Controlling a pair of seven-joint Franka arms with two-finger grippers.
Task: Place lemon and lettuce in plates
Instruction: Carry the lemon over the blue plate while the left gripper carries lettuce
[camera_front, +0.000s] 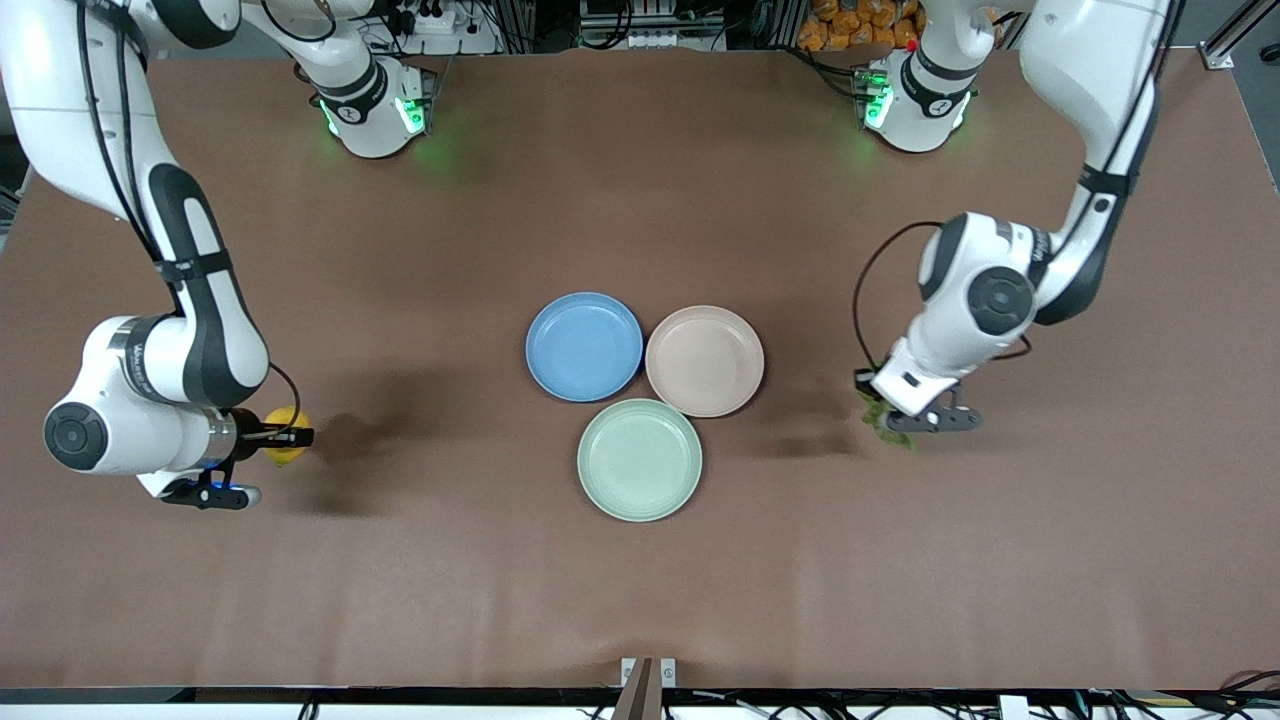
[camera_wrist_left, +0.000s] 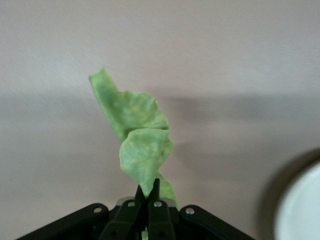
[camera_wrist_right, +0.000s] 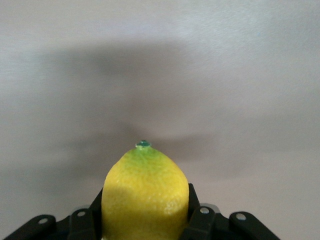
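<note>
My right gripper (camera_front: 295, 436) is shut on the yellow lemon (camera_front: 286, 418) and holds it just above the table at the right arm's end. In the right wrist view the lemon (camera_wrist_right: 145, 192) fills the gripper (camera_wrist_right: 145, 202), green nub outward. My left gripper (camera_front: 879, 402) is shut on the green wrinkly lettuce (camera_front: 888, 428) above the table at the left arm's end. In the left wrist view the leaf (camera_wrist_left: 140, 135) hangs from the closed gripper (camera_wrist_left: 149, 189). The blue plate (camera_front: 584, 346) and the beige-pink plate (camera_front: 704, 360) lie side by side at mid-table, both empty.
An empty pale mint-green plate (camera_front: 639, 459) lies nearer the front camera, touching both other plates. A pale plate rim (camera_wrist_left: 302, 210) shows at the edge of the left wrist view; I cannot tell which plate it is. Brown table (camera_front: 640, 590) all around.
</note>
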